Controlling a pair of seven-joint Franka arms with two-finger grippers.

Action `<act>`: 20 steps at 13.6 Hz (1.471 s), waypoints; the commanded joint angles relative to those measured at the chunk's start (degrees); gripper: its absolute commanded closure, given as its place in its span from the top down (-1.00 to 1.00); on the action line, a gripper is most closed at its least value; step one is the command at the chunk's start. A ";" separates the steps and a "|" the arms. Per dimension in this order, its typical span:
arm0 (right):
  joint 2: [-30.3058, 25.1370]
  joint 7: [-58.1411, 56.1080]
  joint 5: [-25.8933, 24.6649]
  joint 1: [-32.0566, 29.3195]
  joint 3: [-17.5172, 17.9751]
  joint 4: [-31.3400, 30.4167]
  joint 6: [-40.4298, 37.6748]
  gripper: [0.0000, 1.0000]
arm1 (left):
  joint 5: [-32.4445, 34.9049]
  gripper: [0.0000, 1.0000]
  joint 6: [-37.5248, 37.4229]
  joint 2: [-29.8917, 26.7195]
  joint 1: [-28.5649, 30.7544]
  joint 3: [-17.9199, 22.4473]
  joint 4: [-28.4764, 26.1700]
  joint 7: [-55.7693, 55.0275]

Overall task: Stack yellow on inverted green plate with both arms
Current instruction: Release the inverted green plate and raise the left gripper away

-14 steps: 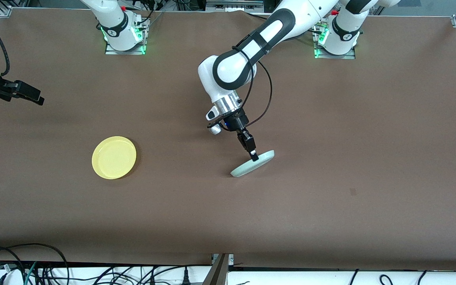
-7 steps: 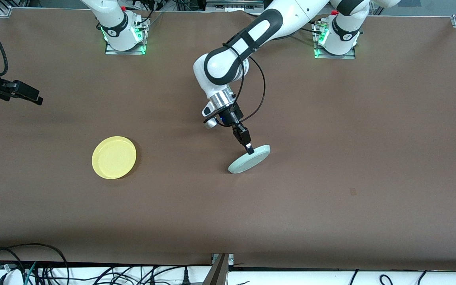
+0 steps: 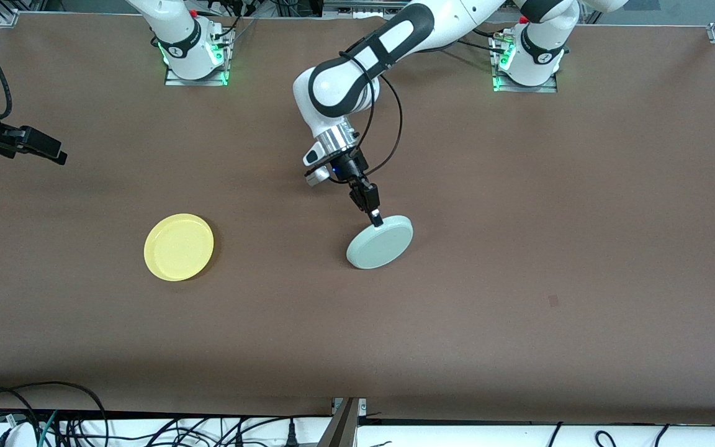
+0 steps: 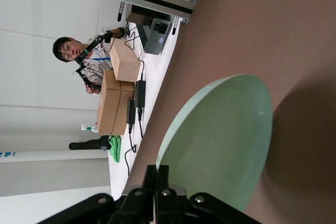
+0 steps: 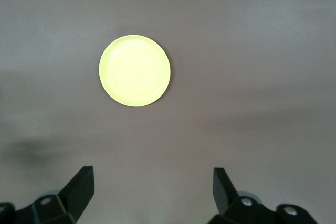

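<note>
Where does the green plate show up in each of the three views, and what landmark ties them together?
Front view: green plate near the table's middle, tilted, its rim pinched by the left gripper.
Left wrist view: it fills the lower middle of the picture, rim clamped at the left gripper.
Right wrist view: not in it; only the yellow plate shows.
Shared landmark: the brown table, seen in all three.

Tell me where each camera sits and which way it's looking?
Front view: high across the table, facing both arms; shows the left gripper shut on the tilted green plate.
Left wrist view: on the left arm, looking along its shut fingers at the green plate.
Right wrist view: on the waiting right arm, open fingers, above the yellow plate.
Front shares both plates.
</note>
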 commanded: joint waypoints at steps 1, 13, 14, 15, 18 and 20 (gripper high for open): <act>0.00 -0.85 0.79 -0.26 -0.20 0.65 -0.94 1.00 | -4.77 -0.97 2.79 3.41 0.15 -2.21 1.50 -5.37; 0.08 -0.94 0.70 -0.44 -0.29 0.65 -1.02 1.00 | -18.22 1.00 6.49 1.67 2.43 -5.20 2.29 -12.86; 0.09 -1.03 0.70 -0.53 -0.29 0.65 -1.02 1.00 | -19.45 1.00 6.49 0.96 3.48 -5.20 2.46 -12.42; 0.26 -1.03 0.27 -0.62 -0.29 0.65 -0.94 1.00 | -20.68 1.00 6.49 0.00 4.53 -5.11 2.55 -9.81; 1.49 -1.03 -0.27 -1.14 -0.55 0.65 -1.20 1.00 | -29.45 1.00 6.57 -5.00 10.33 -5.02 3.78 3.36; 3.41 -1.81 -0.27 -2.02 -0.72 0.65 -1.20 1.00 | -35.86 1.00 6.57 -8.26 13.93 -4.67 5.01 10.84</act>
